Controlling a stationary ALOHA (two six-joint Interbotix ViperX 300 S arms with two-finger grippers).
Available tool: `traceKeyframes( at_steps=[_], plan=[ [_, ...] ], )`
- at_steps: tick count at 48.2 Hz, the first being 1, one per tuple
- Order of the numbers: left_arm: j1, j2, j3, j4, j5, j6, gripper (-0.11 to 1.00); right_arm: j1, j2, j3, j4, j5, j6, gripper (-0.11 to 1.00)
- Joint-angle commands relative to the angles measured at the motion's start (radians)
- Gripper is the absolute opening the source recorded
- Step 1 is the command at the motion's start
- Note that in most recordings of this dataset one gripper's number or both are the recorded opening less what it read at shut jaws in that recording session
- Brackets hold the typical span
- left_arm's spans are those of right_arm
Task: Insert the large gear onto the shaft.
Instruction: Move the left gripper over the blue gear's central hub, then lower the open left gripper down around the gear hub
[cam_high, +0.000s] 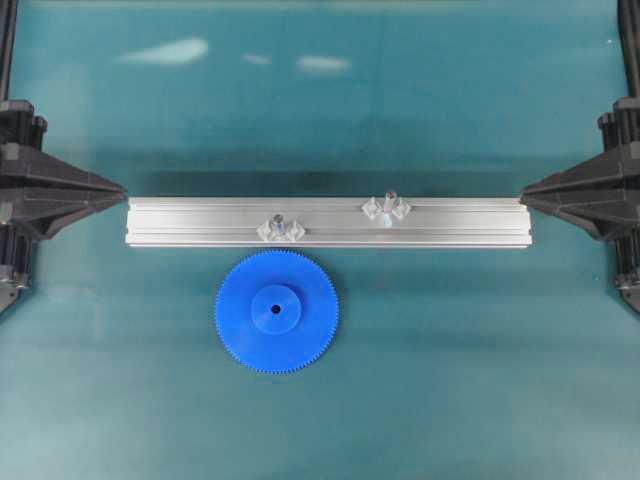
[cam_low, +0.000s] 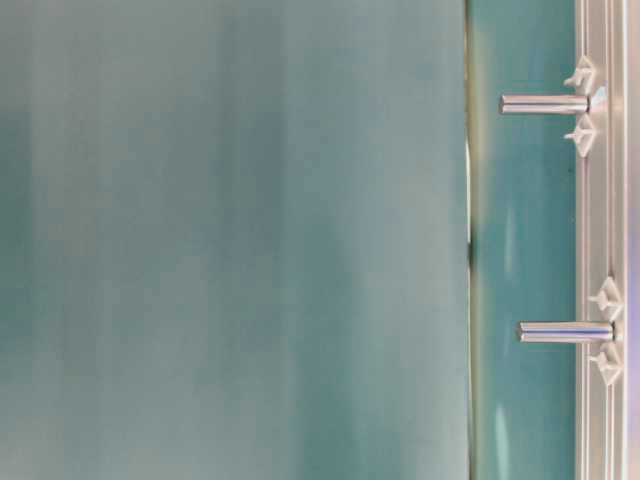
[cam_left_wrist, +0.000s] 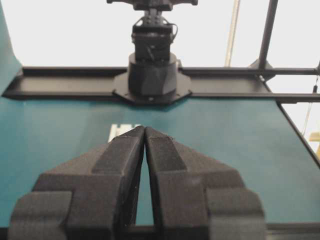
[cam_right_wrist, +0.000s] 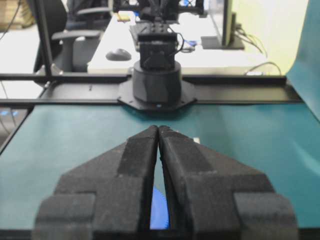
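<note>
The large gear (cam_high: 276, 311), a flat bright-blue toothed disc with a raised hub and dark centre hole, lies on the teal mat just in front of the aluminium rail (cam_high: 180, 222). Two alike silvery pins stand on the rail, each between clear diamond mounts: the left shaft (cam_high: 282, 225) right behind the gear, and another (cam_high: 389, 203) further right. Both also show in the table-level view (cam_low: 545, 103) (cam_low: 565, 332). My left gripper (cam_high: 120, 189) (cam_left_wrist: 144, 129) is shut and empty at the rail's left end. My right gripper (cam_high: 525, 195) (cam_right_wrist: 158, 128) is shut and empty at its right end. A sliver of gear (cam_right_wrist: 159, 212) shows behind its fingers.
The rail runs left to right across the mat's middle, its end (cam_left_wrist: 117, 131) just beyond my left fingertips. Each arm's black base (cam_left_wrist: 152, 75) (cam_right_wrist: 156, 80) stands at the mat's far side opposite the other wrist camera. A blurred teal surface (cam_low: 230, 240) fills most of the table-level view.
</note>
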Motion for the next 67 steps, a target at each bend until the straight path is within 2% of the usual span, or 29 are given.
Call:
traceKeyframes(
  at_steps=[1,5,11,16,30,47,60,67],
  plan=[
    [-0.008,0.066,-0.032,0.006,-0.017,-0.051,0.11,0.003,0.018,0.0,0.006,-0.008,0.002,0.16],
    [-0.009,0.123,-0.054,0.009,-0.025,-0.106,0.03,0.009,0.026,0.0,0.044,0.006,0.029,0.22],
    [-0.02,0.202,-0.084,0.018,-0.057,-0.156,0.0,0.023,0.038,-0.012,0.054,0.06,0.104,0.08],
    [-0.035,0.258,-0.101,0.017,-0.06,-0.155,0.0,0.023,0.04,-0.008,0.046,0.117,0.126,0.05],
    [-0.06,0.423,-0.167,0.018,-0.031,-0.155,0.0,0.023,0.041,-0.005,0.046,0.252,0.127,0.05],
    [-0.109,0.638,-0.301,0.018,0.124,-0.155,0.0,0.021,0.041,0.003,0.046,0.376,0.126,0.05],
    [-0.143,0.785,-0.388,0.018,0.149,-0.158,0.0,0.005,0.028,0.035,0.04,0.39,0.126,0.05],
    [-0.146,0.848,-0.443,0.018,0.213,-0.156,0.0,-0.008,0.015,0.051,0.04,0.388,0.126,0.05]
  ],
)
